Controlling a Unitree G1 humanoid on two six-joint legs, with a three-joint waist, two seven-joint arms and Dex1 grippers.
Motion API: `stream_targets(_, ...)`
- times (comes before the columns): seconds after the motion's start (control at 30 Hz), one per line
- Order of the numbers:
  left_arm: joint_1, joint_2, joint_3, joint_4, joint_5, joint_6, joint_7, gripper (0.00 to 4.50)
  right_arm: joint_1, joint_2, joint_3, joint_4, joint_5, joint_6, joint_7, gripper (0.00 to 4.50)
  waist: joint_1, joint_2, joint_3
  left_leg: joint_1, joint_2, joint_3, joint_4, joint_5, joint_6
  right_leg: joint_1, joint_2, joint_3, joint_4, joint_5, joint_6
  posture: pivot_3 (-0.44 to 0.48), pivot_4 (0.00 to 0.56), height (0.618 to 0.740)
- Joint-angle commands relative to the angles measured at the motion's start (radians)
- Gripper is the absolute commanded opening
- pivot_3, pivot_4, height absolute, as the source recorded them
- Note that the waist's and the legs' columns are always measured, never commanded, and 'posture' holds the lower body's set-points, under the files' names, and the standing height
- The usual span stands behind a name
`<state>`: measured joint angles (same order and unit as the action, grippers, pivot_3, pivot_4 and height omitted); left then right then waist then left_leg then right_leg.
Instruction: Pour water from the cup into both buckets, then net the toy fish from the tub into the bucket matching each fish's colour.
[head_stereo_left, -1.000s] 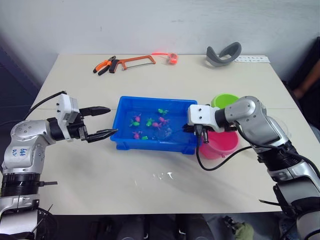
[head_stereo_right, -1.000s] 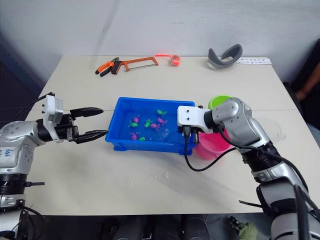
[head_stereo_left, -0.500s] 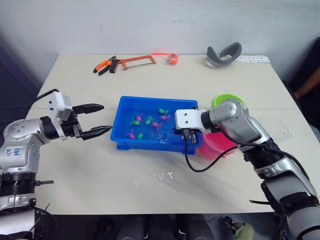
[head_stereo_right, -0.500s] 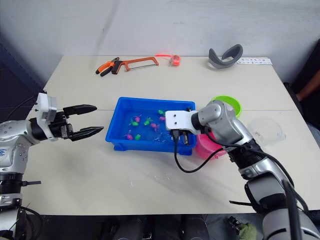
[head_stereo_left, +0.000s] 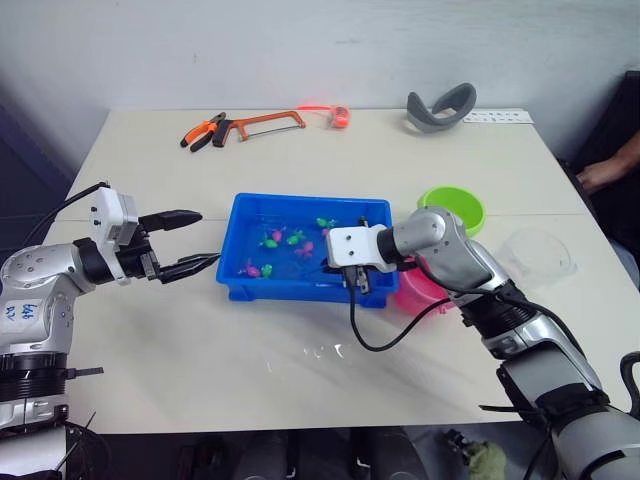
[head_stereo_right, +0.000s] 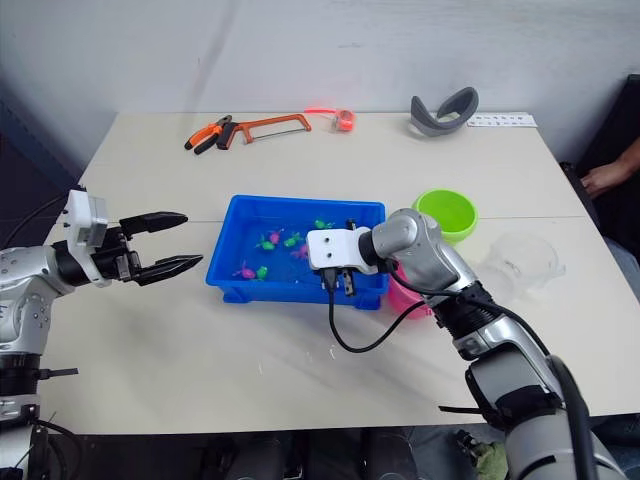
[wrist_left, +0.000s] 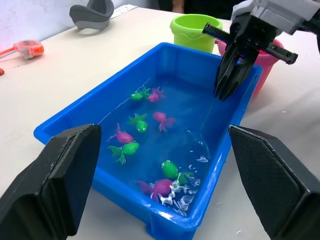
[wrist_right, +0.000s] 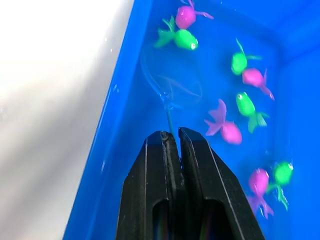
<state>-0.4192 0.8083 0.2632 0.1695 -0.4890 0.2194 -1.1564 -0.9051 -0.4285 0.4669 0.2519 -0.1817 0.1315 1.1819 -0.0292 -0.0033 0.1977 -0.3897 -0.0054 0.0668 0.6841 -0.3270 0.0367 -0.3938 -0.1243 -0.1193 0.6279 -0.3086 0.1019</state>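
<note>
The blue tub (head_stereo_left: 238, 278) sits mid-table with water and several green and pink toy fish (head_stereo_left: 283, 240) in it. My right gripper (head_stereo_left: 361, 288) points down at the tub's near right corner, shut on the net's thin handle (wrist_right: 169, 119). The net hoop (wrist_right: 172, 86) lies under the water near two fish. My left gripper (head_stereo_left: 205, 238) is open and empty, just off the tub's left end. The green bucket (head_stereo_left: 452, 207) stands right of the tub. The pink bucket (head_stereo_left: 428, 288) is partly hidden behind my right arm. Further right stands the clear cup (head_stereo_left: 536, 254).
A hacksaw (head_stereo_left: 268, 122), orange-handled pliers (head_stereo_left: 203, 130) and a small orange object (head_stereo_left: 337, 113) lie along the table's far edge, with a grey curved band (head_stereo_left: 440, 105) at the far right. A person's hand (head_stereo_left: 598, 176) rests at the right edge.
My right gripper has moved left along the tub's near side with the net, uncovering the green bucket. My left gripper has drawn back slightly, still open.
</note>
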Motion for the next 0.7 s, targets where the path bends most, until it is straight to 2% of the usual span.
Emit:
stream_targets(0.03, 0.01, 0.019, 0.047, -0.034, -0.027, 0.007, 0.008, 4.41, -0.031, 0.031, -0.019, 0.002, 0.025, -0.022, -0.011, 0.0, 0.0, 0.0, 0.0, 0.0, 0.0, 0.0, 0.0, 0.0, 0.0, 0.0, 0.0, 0.0, 0.0, 0.0, 0.0, 0.0, 0.15, 0.74)
stream_targets(0.4, 0.036, 0.03, 0.075, -0.071, -0.038, 0.041, 0.029, 4.41, -0.002, 0.128, -0.021, 0.063, 0.045, 0.01, -0.062, 0.0, -0.002, 0.0, 0.0, 0.0, 0.0, -0.001, 0.0, 0.0, 0.0, 0.0, 0.0, 0.003, 0.0, 0.0, 0.0, 0.0, 0.15, 0.74)
stream_targets(0.7, 0.04, 0.034, 0.081, -0.081, -0.037, 0.051, 0.042, 4.41, 0.017, 0.121, -0.018, 0.077, -0.003, 0.035, -0.145, 0.0, -0.002, 0.0, 0.0, 0.0, 0.0, -0.001, 0.0, 0.0, 0.0, 0.0, 0.0, 0.005, 0.0, 0.0, 0.0, 0.0, 0.15, 0.74)
